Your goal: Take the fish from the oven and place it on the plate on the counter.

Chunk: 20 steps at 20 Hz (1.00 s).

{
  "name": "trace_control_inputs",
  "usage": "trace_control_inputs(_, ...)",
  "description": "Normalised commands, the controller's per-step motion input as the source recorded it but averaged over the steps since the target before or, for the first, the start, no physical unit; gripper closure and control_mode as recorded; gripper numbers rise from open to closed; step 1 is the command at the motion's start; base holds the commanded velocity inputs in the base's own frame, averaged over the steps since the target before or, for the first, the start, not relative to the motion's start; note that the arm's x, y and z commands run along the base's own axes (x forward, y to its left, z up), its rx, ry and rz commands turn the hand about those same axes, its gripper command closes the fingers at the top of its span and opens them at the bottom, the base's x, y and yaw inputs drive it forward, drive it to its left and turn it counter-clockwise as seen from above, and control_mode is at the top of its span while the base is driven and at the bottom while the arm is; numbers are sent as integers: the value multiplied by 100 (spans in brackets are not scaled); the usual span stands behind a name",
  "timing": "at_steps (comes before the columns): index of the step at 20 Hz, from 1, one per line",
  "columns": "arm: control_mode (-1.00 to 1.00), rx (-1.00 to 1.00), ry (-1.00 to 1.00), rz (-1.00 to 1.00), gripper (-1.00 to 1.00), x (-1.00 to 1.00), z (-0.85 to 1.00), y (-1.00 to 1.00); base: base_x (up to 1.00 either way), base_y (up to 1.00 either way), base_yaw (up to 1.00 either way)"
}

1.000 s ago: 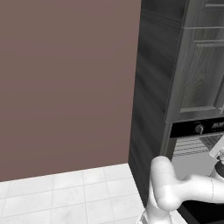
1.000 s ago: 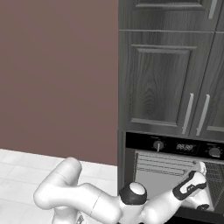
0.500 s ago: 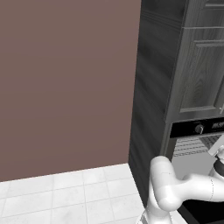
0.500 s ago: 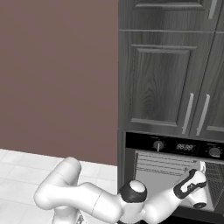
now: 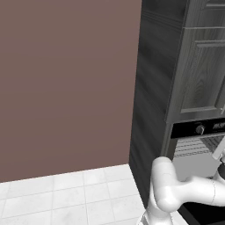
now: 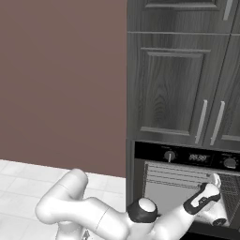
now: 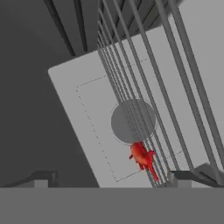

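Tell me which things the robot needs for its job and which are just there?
Needed:
- fish, on a wire rack
- oven, door open
- gripper, reaching inside

Just there:
- cabinets
- brown wall
- tiled floor

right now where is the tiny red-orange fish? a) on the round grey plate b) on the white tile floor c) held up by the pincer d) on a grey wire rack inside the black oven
d: the hand view shows the tiny red-orange fish lying on the grey wire rack inside the black oven, between the open pincer's tips, not yet gripped.
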Motion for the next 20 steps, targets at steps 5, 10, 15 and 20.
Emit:
trace_control_inputs(5,-100,0,0,21,-100,-37,-73,0,0,0,0)
trace_control_inputs(10,-100,0,0,20,-100,0,-96,0,0,0,0)
trace_control_inputs(15,-100,0,-4,19,-100,0,-100,0,0,0,0)
trace_control_inputs(20,-100,0,-4,20,-100,-3,-100,0,0,0,0)
